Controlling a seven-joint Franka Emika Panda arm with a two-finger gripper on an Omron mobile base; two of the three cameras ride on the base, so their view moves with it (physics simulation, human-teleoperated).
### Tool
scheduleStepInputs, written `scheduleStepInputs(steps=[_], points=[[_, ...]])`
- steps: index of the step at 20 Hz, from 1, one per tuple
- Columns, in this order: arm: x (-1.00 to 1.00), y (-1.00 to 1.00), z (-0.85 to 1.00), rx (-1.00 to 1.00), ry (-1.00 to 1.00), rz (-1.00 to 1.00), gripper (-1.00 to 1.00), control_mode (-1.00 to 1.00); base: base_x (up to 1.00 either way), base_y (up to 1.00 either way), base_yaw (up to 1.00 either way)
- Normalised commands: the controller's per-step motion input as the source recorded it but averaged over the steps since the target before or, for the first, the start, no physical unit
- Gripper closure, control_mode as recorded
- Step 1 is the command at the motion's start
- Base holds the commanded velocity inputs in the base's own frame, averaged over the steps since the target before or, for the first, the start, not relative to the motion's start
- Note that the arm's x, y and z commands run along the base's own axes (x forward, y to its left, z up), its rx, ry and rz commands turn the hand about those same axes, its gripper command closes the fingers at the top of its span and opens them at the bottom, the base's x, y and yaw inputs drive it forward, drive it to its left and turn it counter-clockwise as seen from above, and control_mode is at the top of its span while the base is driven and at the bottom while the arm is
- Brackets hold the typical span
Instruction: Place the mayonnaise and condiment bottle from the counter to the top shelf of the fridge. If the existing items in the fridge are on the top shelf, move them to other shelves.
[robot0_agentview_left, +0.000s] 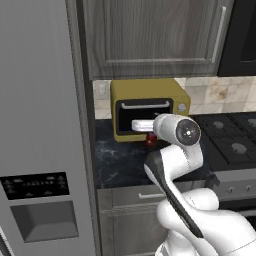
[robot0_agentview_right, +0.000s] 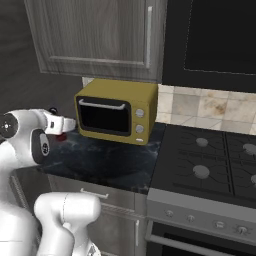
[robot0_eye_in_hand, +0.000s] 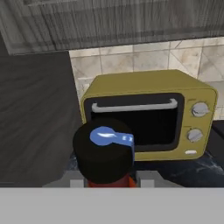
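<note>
Bottle right under the hand now, its round dark cap big in the hand view with a strip of red body below, and the gripper pinched onto it, one fingertip hugging either side. It stands on the counter just in front of the yellow toaster oven; from the left base view a sliver of red peeks out beside the wrist.

On the cap, a curved scrap of bright blue, likely part of its design.

My advice: lift straight up before swinging left toward the fridge, whose door looks shut from here. That slim, smooth bottle could twist in a narrow pinch, so go slowly and keep it upright.

Surfaces: glossy black marbled stone, boxy matte oven with a pale bar handle and two knobs, grey wood-grain cabinets, brushed steel fridge.
</note>
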Motion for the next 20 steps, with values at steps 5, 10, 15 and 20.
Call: scheduleStepInputs(steps=[5,10,15,20], points=[[-1.00,0.00,1.00,0.00,0.01,0.00,1.00,-1.00,0.00,0.00,0.00],[-1.00,-0.05,0.78,0.01,0.02,0.00,1.00,-1.00,0.00,0.00,0.00],[-0.86,-0.24,0.22,0.04,0.00,-0.02,1.00,-1.00,0.00,0.00,0.00],[-0.76,0.00,0.00,0.00,-0.03,-0.01,1.00,-1.00,0.00,0.00,0.00]])
